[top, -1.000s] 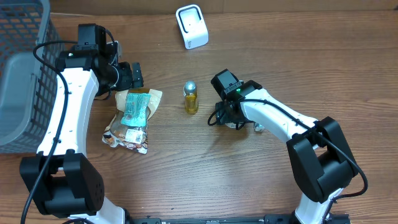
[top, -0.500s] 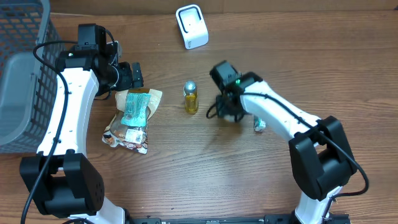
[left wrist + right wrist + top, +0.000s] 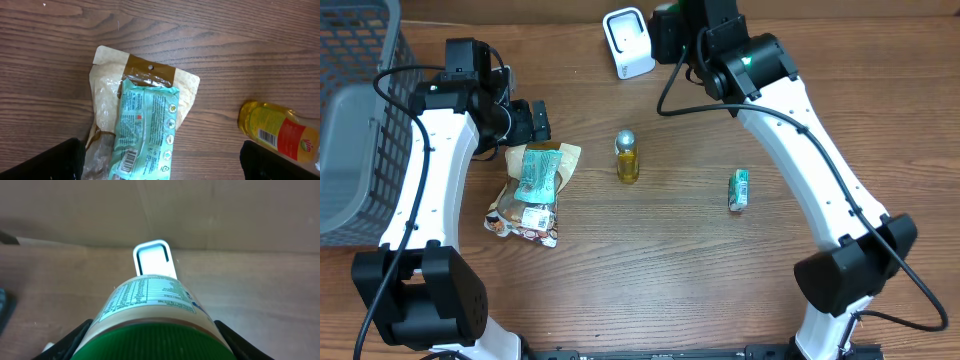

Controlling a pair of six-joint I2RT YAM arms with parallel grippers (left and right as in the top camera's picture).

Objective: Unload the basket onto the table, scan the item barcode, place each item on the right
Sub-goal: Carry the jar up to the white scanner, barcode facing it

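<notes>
Up from the middle of the surface, my right hand [image 3: 155,342] has swung to the far edge; a second ago it sat low beside the small green packet [image 3: 738,190]. Its fingers [image 3: 75,340] are partly closed on a green-capped jar [image 3: 150,315], one on each side, gripping it clear of the surface. The jar's printed label shows along its top side. The jar points at the white scanner [image 3: 154,260], which stands just beyond it. From overhead the hand is just right of the scanner. The small green packet now lies alone, well apart from the hand. An oil bottle [image 3: 627,157] is nearer the middle. My left hand [image 3: 161,165] has not shifted. It is spread wide, holds nothing, and hangs over the stacked snack packets [image 3: 145,125]. A grey basket [image 3: 360,100] stands at the left edge.
</notes>
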